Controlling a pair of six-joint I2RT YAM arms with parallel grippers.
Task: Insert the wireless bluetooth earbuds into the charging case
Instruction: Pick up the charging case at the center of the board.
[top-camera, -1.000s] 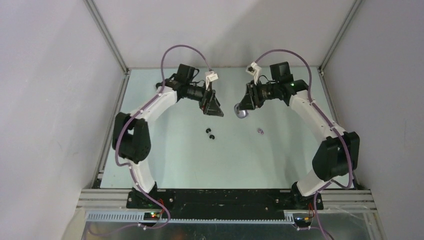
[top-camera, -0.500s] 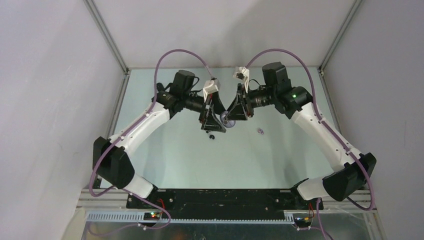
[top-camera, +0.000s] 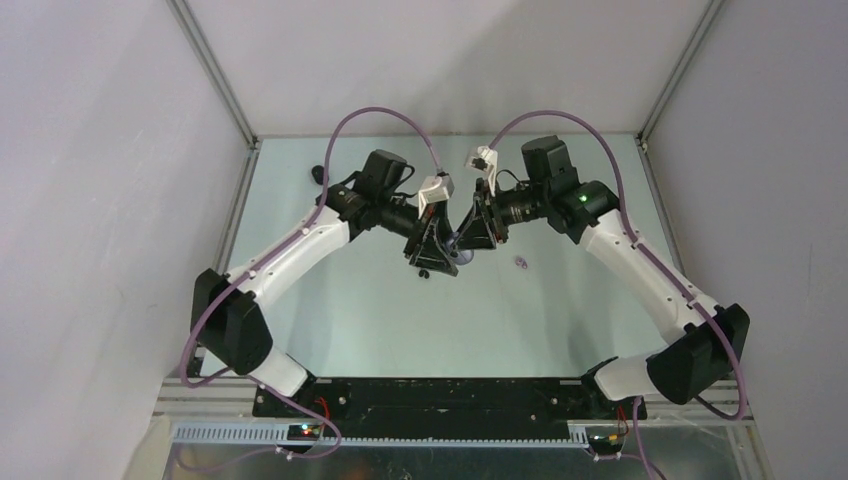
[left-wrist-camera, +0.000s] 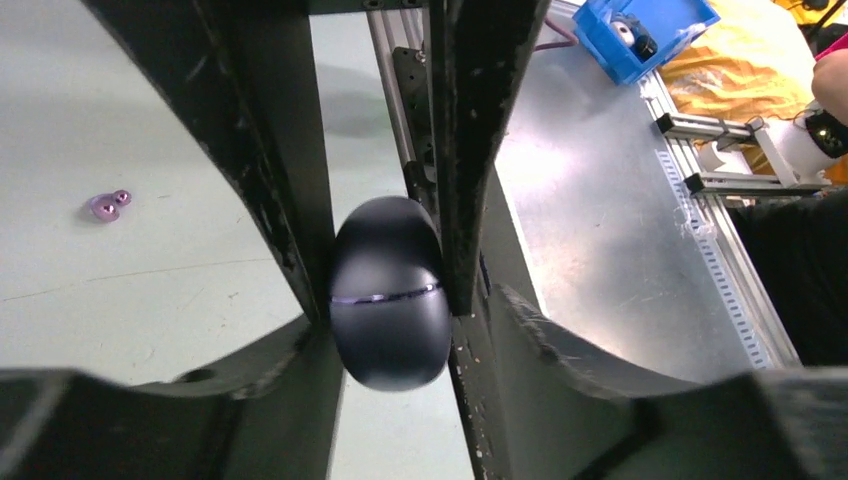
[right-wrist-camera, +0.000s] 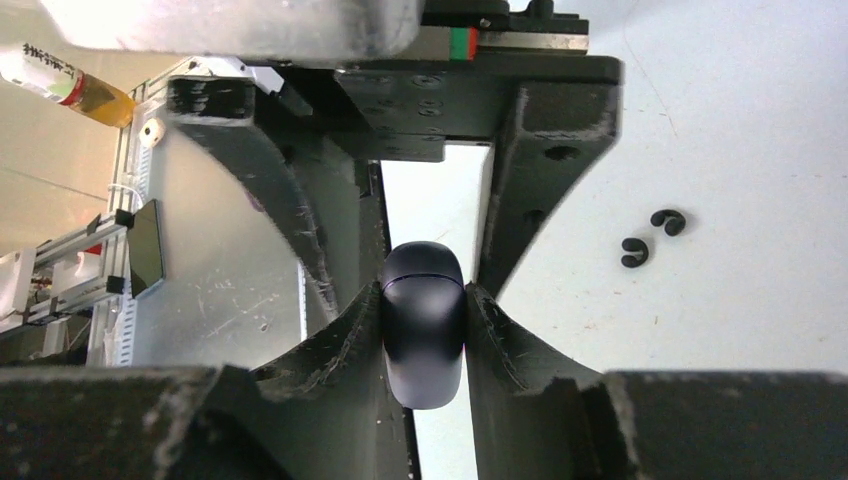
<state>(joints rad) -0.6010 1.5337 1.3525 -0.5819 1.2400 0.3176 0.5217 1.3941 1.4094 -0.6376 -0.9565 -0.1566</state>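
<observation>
Left fingers (left-wrist-camera: 270, 150) closing onto charging case (left-wrist-camera: 388, 290), also between right fingers (right-wrist-camera: 335, 345).

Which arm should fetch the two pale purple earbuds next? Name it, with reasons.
Probably the right: the pale purple earbuds lie on its side, nearer the right fingers than the left fingers. Only the right pair clamps the glossy black egg-shaped case, so it must release first.

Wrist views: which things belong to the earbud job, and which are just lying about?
Part of the job:
- dark charging case, lid shut
- two black earbuds on the table
- two purple earbuds on the table

Just lying about:
- blue bin, beyond the table
- bottle of amber liquid, beyond the table
</observation>
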